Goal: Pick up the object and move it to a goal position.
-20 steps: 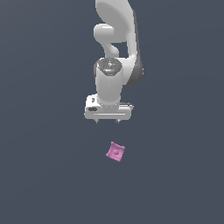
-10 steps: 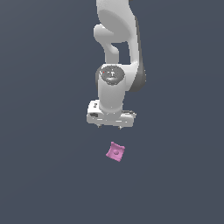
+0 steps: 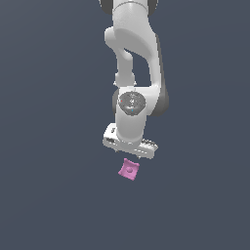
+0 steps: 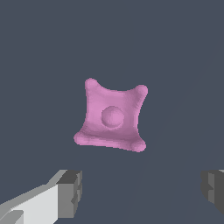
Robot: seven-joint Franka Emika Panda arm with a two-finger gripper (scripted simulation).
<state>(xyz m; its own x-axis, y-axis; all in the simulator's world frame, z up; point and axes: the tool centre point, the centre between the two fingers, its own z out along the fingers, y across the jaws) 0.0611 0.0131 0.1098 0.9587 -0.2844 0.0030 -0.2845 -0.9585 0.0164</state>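
The object (image 3: 129,169) is a small pink squarish block with pinched-in sides and a round dimple, lying flat on the dark grey floor. My white gripper (image 3: 130,155) hangs just above and slightly behind it in the exterior view, tilted, with its fingers barely visible under the hand. In the wrist view the object (image 4: 112,116) fills the middle, and the gripper (image 4: 142,190) stands open, its two grey fingertips (image 4: 70,192) wide apart at the near edge with nothing between them. The fingers do not touch the block.
The white arm (image 3: 134,58) rises from the gripper toward the top of the exterior view. All around is plain dark grey floor (image 3: 49,195). No goal marker shows.
The gripper has come down and shifted toward the exterior view's right, closing most of the gap above the block. It has also turned a little. The block has not moved.
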